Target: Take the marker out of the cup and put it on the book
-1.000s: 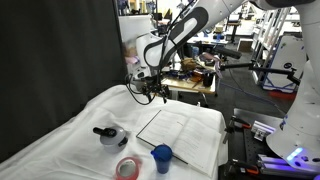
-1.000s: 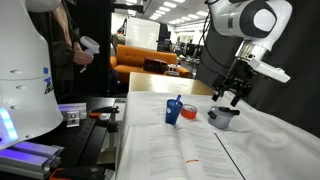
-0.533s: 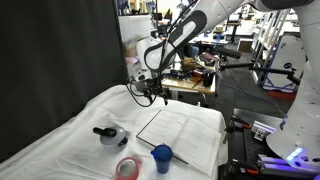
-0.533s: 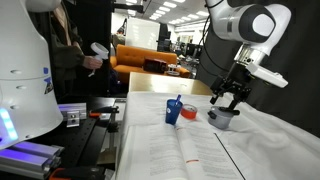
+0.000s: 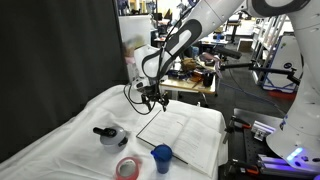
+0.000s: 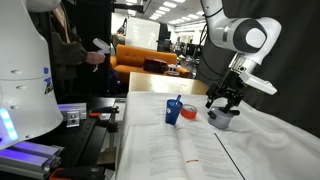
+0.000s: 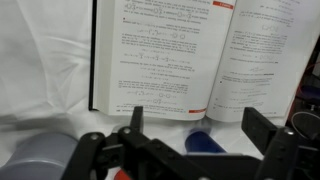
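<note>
Gripper [image 5: 150, 98] had dropped a bit lower over the far edge of the open book [image 5: 185, 135] compared to a second earlier, jaws spread wide with nothing in them. Marker [image 6: 179, 102] was sitting in the blue cup [image 6: 175, 113], close to upright, its top poking above the rim. In that exterior view the cup was at roughly 8 o'clock from the gripper, well apart. Wrist view had the cup [image 7: 205, 142] at 6 o'clock, low between the fingers. My guess: travel over first, then straight down along the marker's axis.
</note>
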